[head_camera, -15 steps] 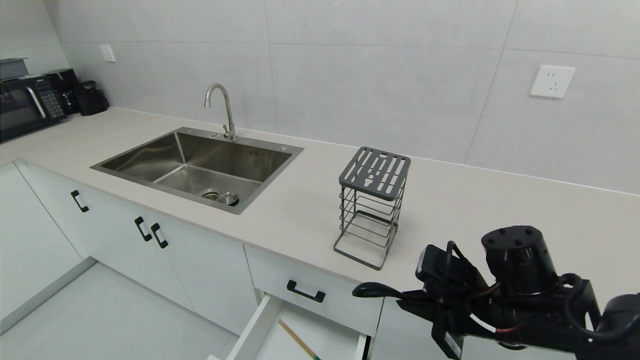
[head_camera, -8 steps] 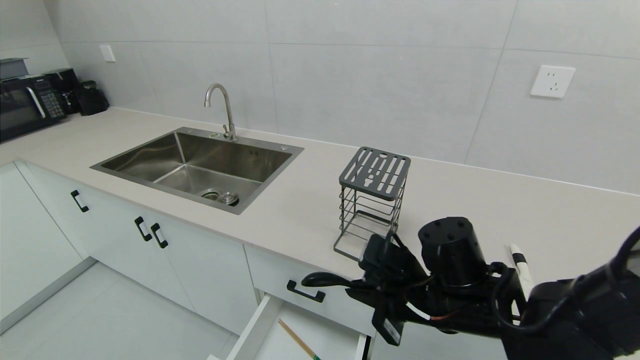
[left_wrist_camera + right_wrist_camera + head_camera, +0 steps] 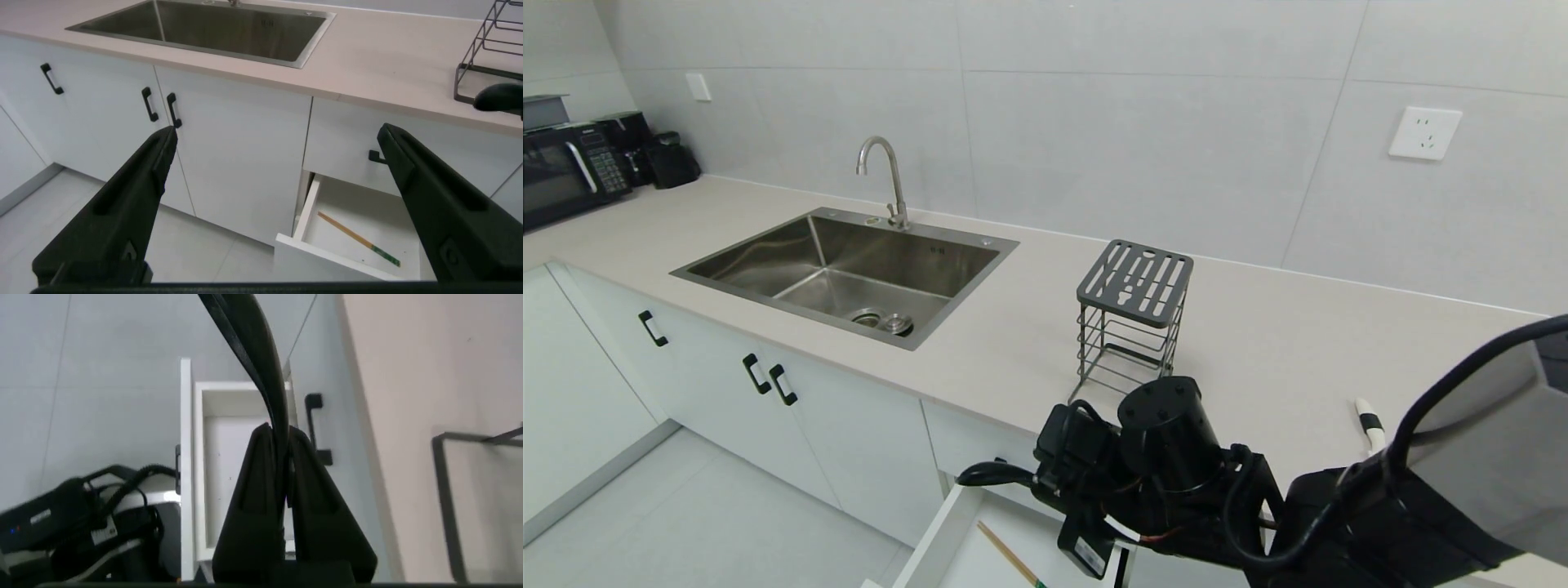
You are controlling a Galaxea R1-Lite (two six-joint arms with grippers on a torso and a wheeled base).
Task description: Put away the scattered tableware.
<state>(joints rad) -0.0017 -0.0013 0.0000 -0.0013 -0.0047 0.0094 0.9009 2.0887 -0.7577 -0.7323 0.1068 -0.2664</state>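
Right claw clenched on black spoon. Spoon hangs over open drawer, 7 to 8 o'clock from wire rack. Left claw spread wide, holds nothing. Could go wrong: let go too soon, spoon hits drawer edge, drops to floor.

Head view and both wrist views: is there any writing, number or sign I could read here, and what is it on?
No text here can be read.
Black microwave oven: keypad markings, too small to read.
Stainless steel sink: small dark mark on its back wall, blurred.
White sticker on the right arm's black wrist: print too small to read.
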